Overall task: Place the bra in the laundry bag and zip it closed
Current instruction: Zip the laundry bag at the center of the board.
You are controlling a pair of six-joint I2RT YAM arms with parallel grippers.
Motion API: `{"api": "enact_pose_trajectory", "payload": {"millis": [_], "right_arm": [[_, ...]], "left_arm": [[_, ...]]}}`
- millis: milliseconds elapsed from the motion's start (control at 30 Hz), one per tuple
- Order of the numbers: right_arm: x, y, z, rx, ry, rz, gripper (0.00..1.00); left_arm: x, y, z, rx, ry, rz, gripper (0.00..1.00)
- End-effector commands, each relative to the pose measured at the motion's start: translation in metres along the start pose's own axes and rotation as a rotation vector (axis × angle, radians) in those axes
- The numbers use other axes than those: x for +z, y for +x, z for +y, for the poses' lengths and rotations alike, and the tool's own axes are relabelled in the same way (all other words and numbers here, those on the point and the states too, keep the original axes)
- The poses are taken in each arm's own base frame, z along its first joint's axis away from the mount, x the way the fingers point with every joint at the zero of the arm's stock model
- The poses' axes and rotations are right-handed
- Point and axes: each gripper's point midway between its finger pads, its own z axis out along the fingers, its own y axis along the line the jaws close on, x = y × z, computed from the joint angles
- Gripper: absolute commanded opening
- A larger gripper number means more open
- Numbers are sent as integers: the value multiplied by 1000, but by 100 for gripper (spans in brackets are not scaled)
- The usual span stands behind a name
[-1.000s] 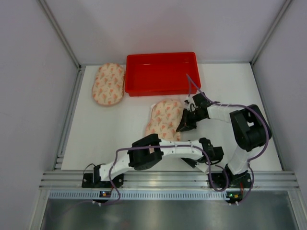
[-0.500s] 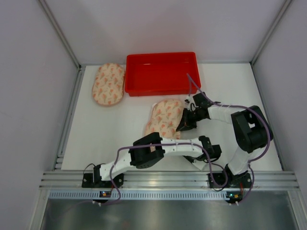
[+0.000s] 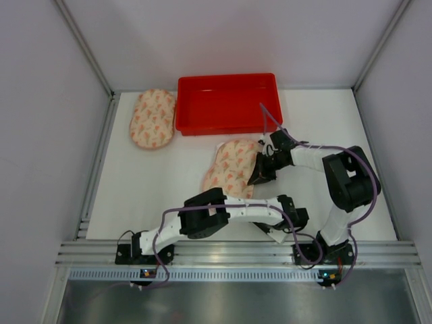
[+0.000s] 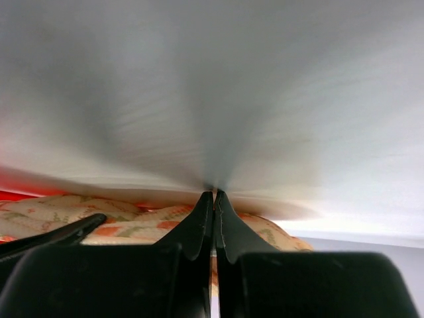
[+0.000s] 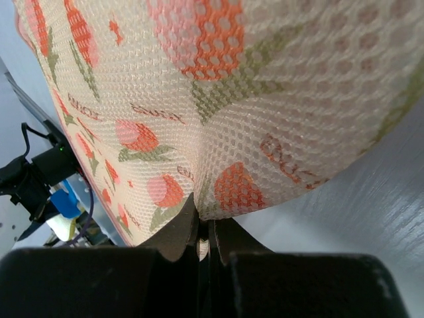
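The laundry bag [image 3: 233, 169], a cream mesh pouch with an orange and green floral print, lies on the white table just below the red bin. My right gripper [image 3: 260, 173] is shut on its right edge. In the right wrist view the mesh [image 5: 199, 99] bunches into the closed fingertips of the right gripper [image 5: 205, 222]. My left gripper [image 3: 270, 228] sits low near the table's front edge, apart from the bag. In the left wrist view the left gripper [image 4: 215, 195] has its fingers pressed together with nothing visible between them, and the bag [image 4: 132, 222] lies beyond. The bra is not visible.
A red plastic bin [image 3: 226, 104] stands at the back centre. A second floral pouch [image 3: 152, 119] lies to its left near the metal rail [image 3: 101, 155]. White walls close in the table on both sides.
My left gripper has closed from about half open to shut. The bag's lower end has shifted slightly left. The right gripper keeps its hold.
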Motion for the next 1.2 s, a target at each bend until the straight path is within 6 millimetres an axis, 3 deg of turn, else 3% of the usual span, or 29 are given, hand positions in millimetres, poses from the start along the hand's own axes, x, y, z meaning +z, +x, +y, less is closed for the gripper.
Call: {"api": "enact_pose_trajectory", "payload": {"millis": [0, 333, 433, 500, 567, 667, 733, 767, 833, 967, 1167], "right_arm": [[-2, -20, 4, -71, -9, -40, 0], [-8, -46, 3, -148, -15, -84, 0], [-9, -50, 9, -163, -42, -80, 0], [-10, -48, 17, -172, -80, -54, 0], [-13, -38, 19, -177, -92, 2, 13], [-27, -34, 23, -196, -105, -10, 48], [-35, -27, 15, -188, -87, -6, 78], [-40, -24, 14, -189, -84, -7, 83], [-45, -10, 8, -164, -96, 32, 87], [-45, 21, 3, -101, -162, 99, 84], [-36, 32, 1, -72, -214, 108, 79]], "left_arm": [[-10, -30, -42, 61, 93, -97, 0], [-40, -36, -84, 78, 150, -188, 0], [-44, -37, -84, 59, 148, -210, 0], [-44, -38, -76, 41, 128, -222, 0], [-43, -39, -59, -1, 101, -248, 0], [-41, -39, -34, -60, 68, -277, 0], [-38, -36, -19, -88, 46, -281, 0], [-38, -36, -13, -100, 29, -290, 0], [-36, -34, -3, -117, 16, -299, 0], [-35, -31, 15, -151, -21, -322, 0], [-49, -33, 35, -176, -96, -384, 0]]}}
